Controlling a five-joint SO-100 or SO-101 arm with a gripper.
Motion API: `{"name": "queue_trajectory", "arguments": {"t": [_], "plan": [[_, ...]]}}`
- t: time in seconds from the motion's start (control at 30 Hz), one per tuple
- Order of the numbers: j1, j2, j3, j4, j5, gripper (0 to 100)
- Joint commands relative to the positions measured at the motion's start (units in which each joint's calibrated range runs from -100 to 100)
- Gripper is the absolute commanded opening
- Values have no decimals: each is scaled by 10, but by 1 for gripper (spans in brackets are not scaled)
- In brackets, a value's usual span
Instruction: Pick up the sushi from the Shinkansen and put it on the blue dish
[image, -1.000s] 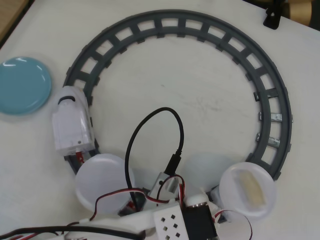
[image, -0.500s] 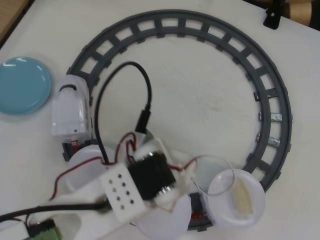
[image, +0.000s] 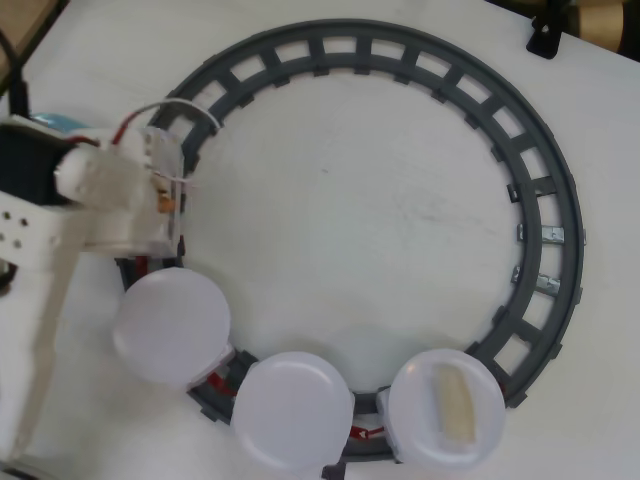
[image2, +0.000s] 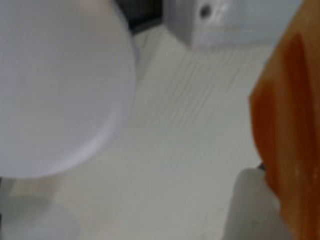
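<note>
Carry step: gripper (image: 170, 205) pinching sushi (image2: 287, 125), raised over track (image: 540, 190). Next: find blue dish, not clearly in view, lower, release.

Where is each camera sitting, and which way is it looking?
Overhead view: fixed above the table, looking straight down at the grey track and three round white plates; the arm and gripper enter from the left.
Wrist view: rides on the gripper, looking down at the pale table from close up; the orange sushi fills the right edge, held at the jaws, blurred.
Shared: both show the sushi and a white plate.
</note>
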Motion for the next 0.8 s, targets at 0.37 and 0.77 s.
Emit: {"name": "queue_trajectory", "arguments": {"t": [0.37,0.77], "plan": [[-185,46,-1,-96,-45,5],[-208,157,-5,-197,-47,5]]}}
